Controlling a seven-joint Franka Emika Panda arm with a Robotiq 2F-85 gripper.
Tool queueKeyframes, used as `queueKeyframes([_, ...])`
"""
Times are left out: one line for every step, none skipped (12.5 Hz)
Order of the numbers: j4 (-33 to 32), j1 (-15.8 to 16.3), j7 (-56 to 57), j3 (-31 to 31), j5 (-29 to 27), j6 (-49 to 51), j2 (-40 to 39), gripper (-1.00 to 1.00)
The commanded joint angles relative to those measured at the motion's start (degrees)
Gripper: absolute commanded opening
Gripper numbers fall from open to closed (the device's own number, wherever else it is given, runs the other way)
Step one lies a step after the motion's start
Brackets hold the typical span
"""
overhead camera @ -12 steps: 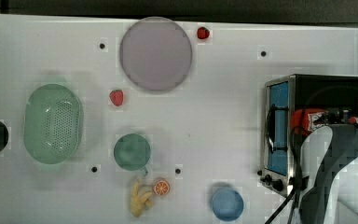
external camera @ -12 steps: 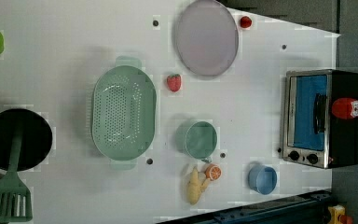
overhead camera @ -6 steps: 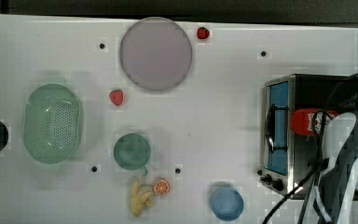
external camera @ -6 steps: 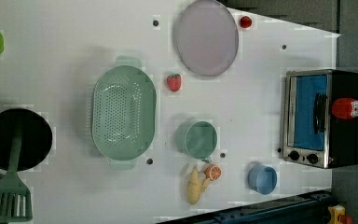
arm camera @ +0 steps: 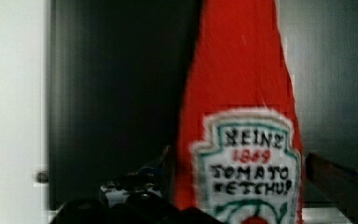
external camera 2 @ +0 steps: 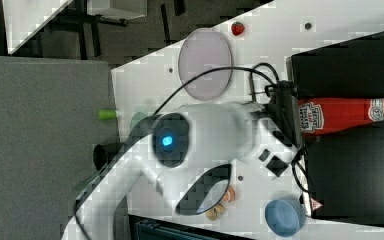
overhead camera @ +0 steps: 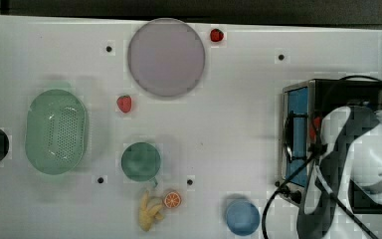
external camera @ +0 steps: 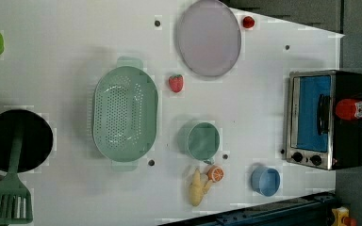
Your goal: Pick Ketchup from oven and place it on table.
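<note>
Ketchup (external camera 2: 347,114) lay on top of the oven (external camera: 346,141). My claw (external camera 2: 286,116) was at its bottom end; I could not tell its grip.

The Ketchup (external camera: 353,109) lies on top of the oven (external camera: 326,119), apparently; the cup (external camera: 266,180) sits beside the oven on the table (external camera: 75,56).

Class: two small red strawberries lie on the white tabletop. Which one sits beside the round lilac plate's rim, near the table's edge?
The strawberry at the plate's upper right in the top view; the other strawberry lies nearer the green colander.
</note>
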State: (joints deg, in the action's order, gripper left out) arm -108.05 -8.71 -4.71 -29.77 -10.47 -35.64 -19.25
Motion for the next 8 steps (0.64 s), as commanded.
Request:
queueKeyframes([1.08,0.48,-0.64,-0.92,-0.46,0.11,0.41,0.91])
queueKeyframes([0.77,0.48,-0.64,-0.92,-0.46,-0.45,0.41,0.68])
queueKeyframes([0.63,0.49,-0.64,-0.90,-0.46,-0.66,0.42,0.43])
queueKeyframes([0.69,0.52,-0.64,-0.90,-0.45,-0.75,0.58,0.27])
queueKeyframes([0.72,0.52,-0.64,-0.98,-0.45,-0.75,0.64,0.26])
queueKeyframes([0.84,0.52,-0.64,-1.04,-0.45,-0.71,0.66,0.27])
queueKeyframes([1.47,0.52,-0.64,-1.13,-0.40,-0.68,0.75,0.27])
queueKeyframes([2.68,0.54,-0.64,-1.15,-0.26,-0.58,1.06,0.27])
